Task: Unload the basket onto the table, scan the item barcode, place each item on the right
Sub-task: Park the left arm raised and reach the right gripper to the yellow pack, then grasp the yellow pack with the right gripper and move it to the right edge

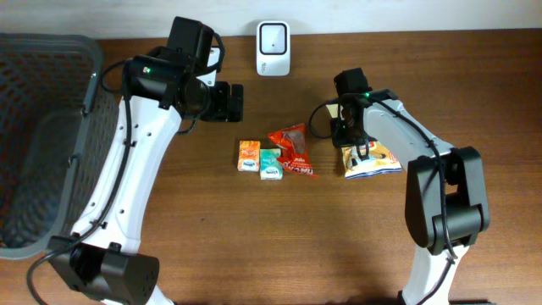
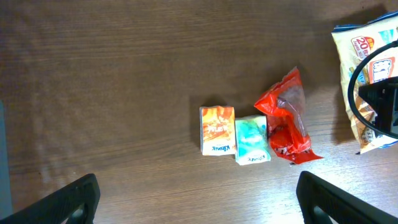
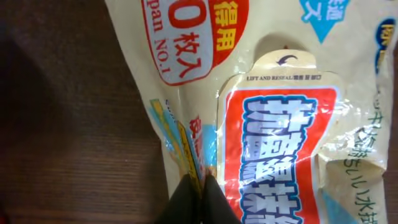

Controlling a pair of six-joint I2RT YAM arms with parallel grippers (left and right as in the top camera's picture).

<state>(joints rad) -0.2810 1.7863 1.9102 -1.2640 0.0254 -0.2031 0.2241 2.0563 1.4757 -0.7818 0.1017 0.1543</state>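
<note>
Basket [image 1: 51,39]; orange pkt [image 1: 248,156], teal pkt [image 1: 270,163], red bag [image 1: 292,151].

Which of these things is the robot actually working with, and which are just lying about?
In the job:
- wipes pack, pinched by the right pincer

Lying about for now:
- white scanner
- orange packet
- teal packet
- red bag
- grey basket
- left pincer, open and empty
</note>
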